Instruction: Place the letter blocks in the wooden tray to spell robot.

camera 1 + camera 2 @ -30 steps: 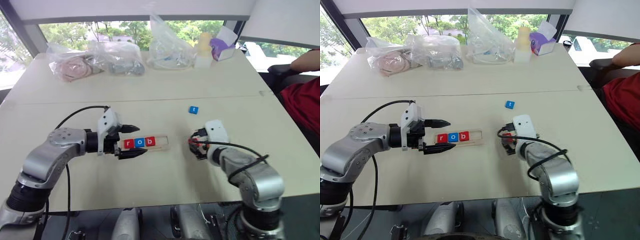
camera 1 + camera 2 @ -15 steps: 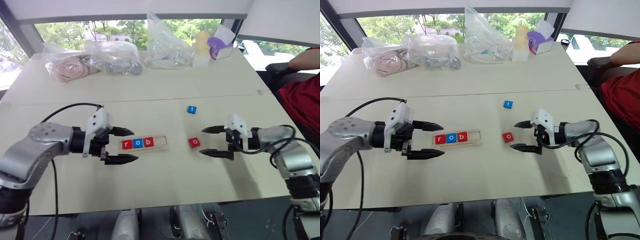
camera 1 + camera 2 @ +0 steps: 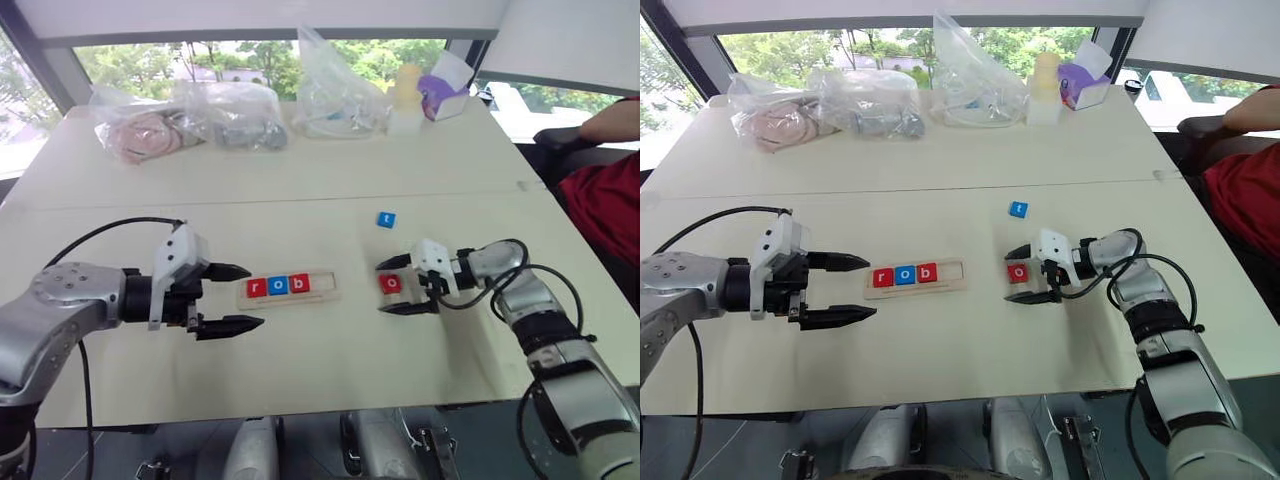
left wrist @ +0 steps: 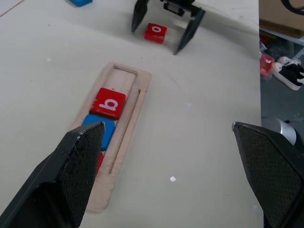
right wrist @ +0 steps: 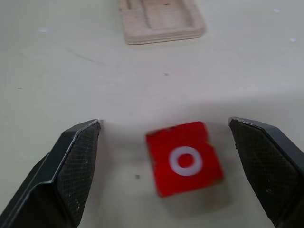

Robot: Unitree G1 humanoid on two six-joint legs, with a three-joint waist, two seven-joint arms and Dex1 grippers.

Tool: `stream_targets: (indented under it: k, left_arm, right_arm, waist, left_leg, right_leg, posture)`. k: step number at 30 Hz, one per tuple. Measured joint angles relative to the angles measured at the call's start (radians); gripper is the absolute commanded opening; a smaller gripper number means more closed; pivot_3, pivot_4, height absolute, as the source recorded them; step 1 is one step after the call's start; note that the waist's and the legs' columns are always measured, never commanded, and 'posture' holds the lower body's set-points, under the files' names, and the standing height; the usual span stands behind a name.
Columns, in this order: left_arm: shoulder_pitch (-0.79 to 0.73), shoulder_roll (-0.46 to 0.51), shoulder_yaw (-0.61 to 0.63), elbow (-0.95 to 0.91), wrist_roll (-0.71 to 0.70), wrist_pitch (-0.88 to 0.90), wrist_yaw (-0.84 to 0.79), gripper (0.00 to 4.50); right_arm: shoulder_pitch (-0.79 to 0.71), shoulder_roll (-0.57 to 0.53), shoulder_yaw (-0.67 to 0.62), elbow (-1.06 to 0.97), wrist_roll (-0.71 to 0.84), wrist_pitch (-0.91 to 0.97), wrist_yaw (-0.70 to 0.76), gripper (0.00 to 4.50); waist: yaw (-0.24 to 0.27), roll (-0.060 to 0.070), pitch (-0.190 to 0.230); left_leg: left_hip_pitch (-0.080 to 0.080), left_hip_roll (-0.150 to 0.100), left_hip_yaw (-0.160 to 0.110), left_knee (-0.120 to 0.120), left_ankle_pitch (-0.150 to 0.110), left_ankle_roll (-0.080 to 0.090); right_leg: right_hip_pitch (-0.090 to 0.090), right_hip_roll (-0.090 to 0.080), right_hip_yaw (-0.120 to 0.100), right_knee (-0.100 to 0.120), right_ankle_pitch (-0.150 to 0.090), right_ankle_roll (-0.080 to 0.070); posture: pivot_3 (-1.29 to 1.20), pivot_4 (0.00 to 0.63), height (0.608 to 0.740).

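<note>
Right wrist view: the right hand (image 5: 164, 171) straddles the red "o" block (image 5: 185, 159), fingers wide apart and not touching it.

Left eye view, centre of the frame: the wooden tray (image 3: 288, 289) lies flat on the table (image 3: 300, 180) with r, o and b filling its left part and one place free at its right end. The red "o" block sits just right of the tray, between the right hand's open fingers. A blue "t" block (image 3: 386, 219) lies apart, above it in the frame. At the left, the left hand (image 3: 228, 298) hovers beside the tray, fingers spread and empty. The step appears to be picking up the fourth letter; next the fingers likely need to close squarely on the block's edges, then carry it to the space after b.
</note>
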Motion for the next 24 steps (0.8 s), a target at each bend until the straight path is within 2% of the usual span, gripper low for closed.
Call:
stream_targets:
  k: [9, 12, 17, 21, 24]
  left_arm:
    - [0.017, 0.011, 0.024, 0.002, -0.005, -0.002, 0.002, 4.50]
    - [0.016, 0.011, 0.021, 0.007, 0.005, -0.011, 0.002, 4.50]
    - [0.007, 0.011, 0.018, 0.014, 0.007, -0.021, 0.001, 4.50]
    - [0.020, 0.018, 0.019, 0.024, 0.013, -0.033, -0.004, 4.50]
    - [0.050, 0.021, 0.022, 0.030, 0.020, -0.042, -0.005, 4.50]
  right_arm:
    - [-0.007, -0.002, -0.022, 0.044, 0.004, -0.011, 0.023, 4.44]
    - [-0.007, -0.002, -0.025, 0.057, 0.004, -0.020, 0.026, 3.62]
    - [-0.002, -0.001, -0.027, 0.060, 0.005, -0.036, 0.046, 1.17]
    - [0.012, 0.002, -0.033, 0.023, 0.006, 0.012, 0.031, 1.18]
    - [0.044, 0.036, -0.043, -0.137, 0.038, 0.196, -0.026, 1.18]
  waist:
    - [0.002, 0.000, 0.000]
    - [0.002, 0.000, 0.000]
    - [0.002, 0.000, 0.000]
    - [0.001, 0.000, 0.000]
    - [-0.005, 0.000, 0.000]
  left_leg:
    - [0.000, 0.000, 0.000, 0.000, 0.000, 0.000]
    - [0.000, 0.000, 0.000, 0.000, 0.000, 0.000]
    - [0.002, 0.000, 0.000, 0.001, 0.000, 0.000]
    - [0.004, 0.000, 0.000, 0.000, 0.000, 0.000]
    - [0.005, 0.001, -0.001, 0.000, 0.000, 0.000]
  right_leg:
    - [0.001, -0.001, 0.000, 0.000, 0.000, 0.000]
    - [0.001, 0.000, 0.000, 0.000, 0.000, 0.000]
    - [0.003, 0.000, 0.000, 0.000, 0.000, 0.000]
    - [0.005, 0.000, 0.000, 0.000, 0.000, 0.000]
    - [0.003, 0.000, 0.001, 0.003, 0.001, 0.000]
  posture:
    - [0.00, 0.150, 0.740]
    - [0.00, 0.150, 0.740]
    - [0.00, 0.150, 0.740]
    - [0.00, 0.150, 0.740]
    - [0.00, 0.150, 0.740]
